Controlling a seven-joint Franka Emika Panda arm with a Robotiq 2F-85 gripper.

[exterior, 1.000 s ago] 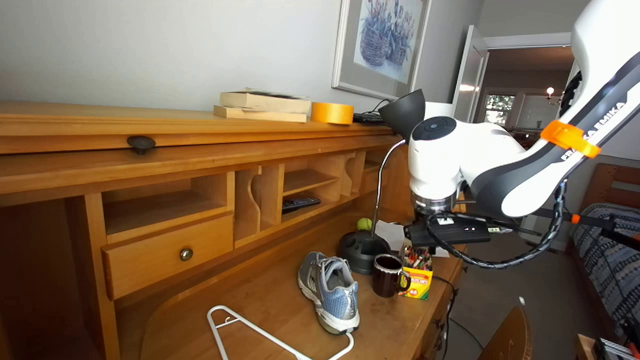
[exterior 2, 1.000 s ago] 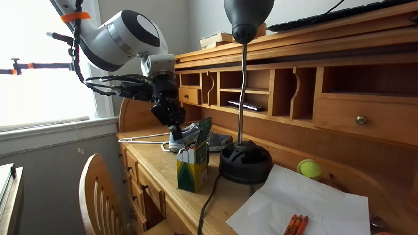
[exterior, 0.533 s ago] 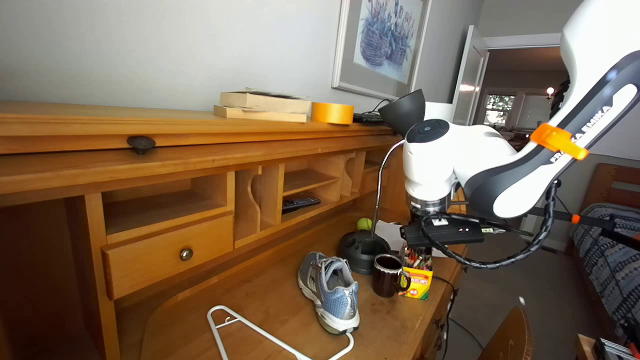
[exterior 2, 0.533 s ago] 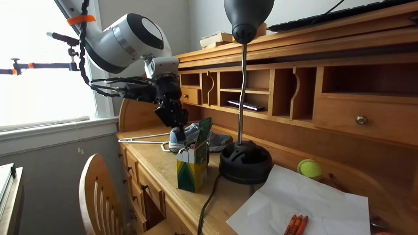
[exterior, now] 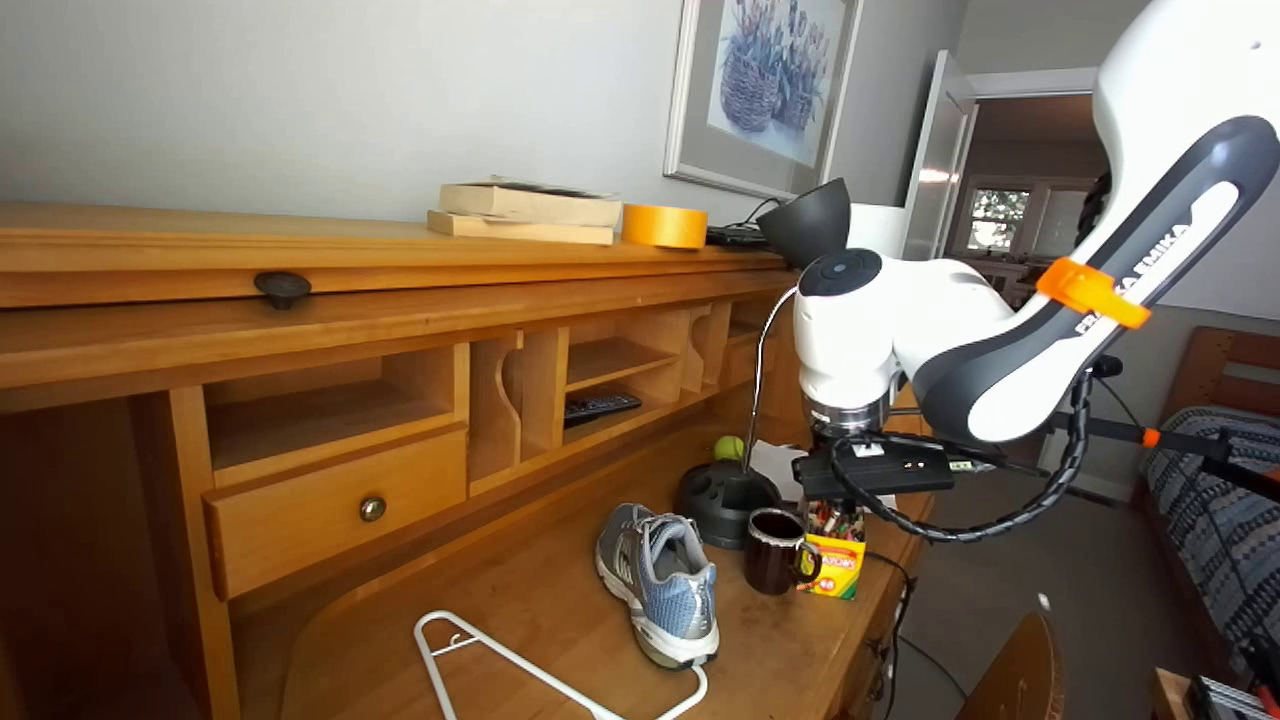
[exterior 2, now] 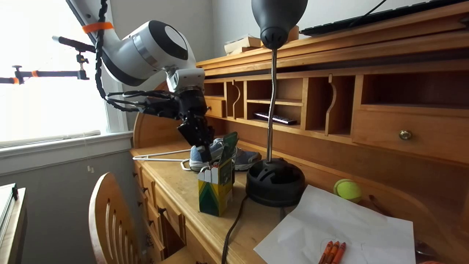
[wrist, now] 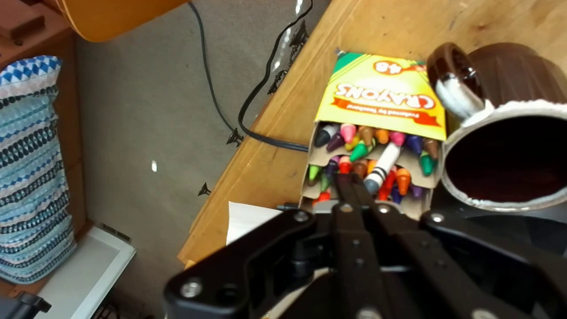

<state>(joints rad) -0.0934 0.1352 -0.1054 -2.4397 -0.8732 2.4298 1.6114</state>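
Observation:
An open yellow and green crayon box (exterior 2: 216, 194) stands upright on the desk, packed with crayons; it also shows in an exterior view (exterior: 832, 568) and the wrist view (wrist: 382, 95). A white-wrapped crayon with a grey-blue tip (wrist: 386, 161) lies slanted across the others. My gripper (wrist: 349, 178) is shut, its fingertips together just over the crayons, beside that slanted one, with nothing visible between them. In an exterior view the fingertips (exterior 2: 207, 157) hang at the box's open top; whether they touch crayons I cannot tell. A dark brown mug (exterior: 772, 558) stands beside the box (wrist: 516, 75).
A black desk lamp (exterior 2: 275, 183) stands close to the box. A grey-blue shoe (exterior: 665, 590) and white hanger (exterior: 520, 660) lie on the desk. White paper (exterior 2: 351, 223) bears several orange-red crayons (exterior 2: 332, 252). A tennis ball (exterior 2: 347, 190) and chair (exterior 2: 113, 216) are near.
My gripper has moved down toward the crayon box's open top, shifting left in an exterior view and right in an exterior view. The box, mug, shoe and lamp have not moved.

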